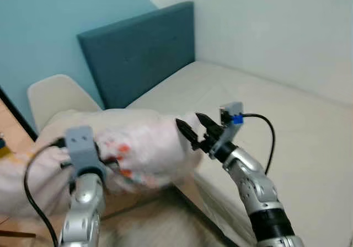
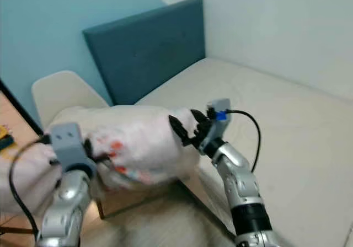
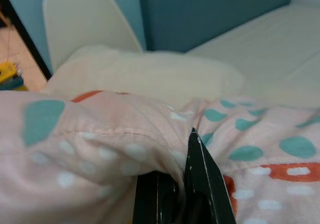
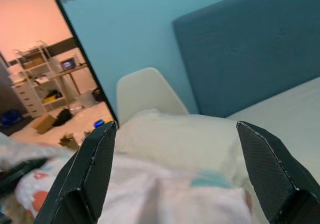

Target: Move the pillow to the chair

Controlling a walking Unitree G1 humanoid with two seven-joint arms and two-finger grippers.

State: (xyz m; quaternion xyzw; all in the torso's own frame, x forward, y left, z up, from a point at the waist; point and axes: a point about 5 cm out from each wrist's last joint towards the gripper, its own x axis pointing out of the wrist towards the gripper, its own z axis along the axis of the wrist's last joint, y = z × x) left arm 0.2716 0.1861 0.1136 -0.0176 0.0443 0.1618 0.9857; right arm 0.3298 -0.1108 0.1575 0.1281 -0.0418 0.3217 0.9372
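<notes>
The pillow (image 1: pixel 146 145) is pale pink with orange and teal spots. It hangs low over the seat of a cream chair (image 1: pixel 55 95) beside the bed. My left gripper (image 1: pixel 110 163) is shut on the pillow's fabric near its middle; in the left wrist view the cloth (image 3: pixel 100 134) bunches around a black finger (image 3: pixel 202 176). My right gripper (image 1: pixel 192 127) is open at the pillow's right end, with its two fingers spread wide above the pillow (image 4: pixel 165 194). The chair back (image 4: pixel 145 91) stands just beyond.
A bed with a cream mattress (image 1: pixel 265 109) and teal headboard (image 1: pixel 138 54) fills the right side, in the corner of a white wall. A cream cushion-like mass (image 3: pixel 145 76) lies on the chair seat. A doorway (image 4: pixel 50 84) opens onto a cluttered room at the left.
</notes>
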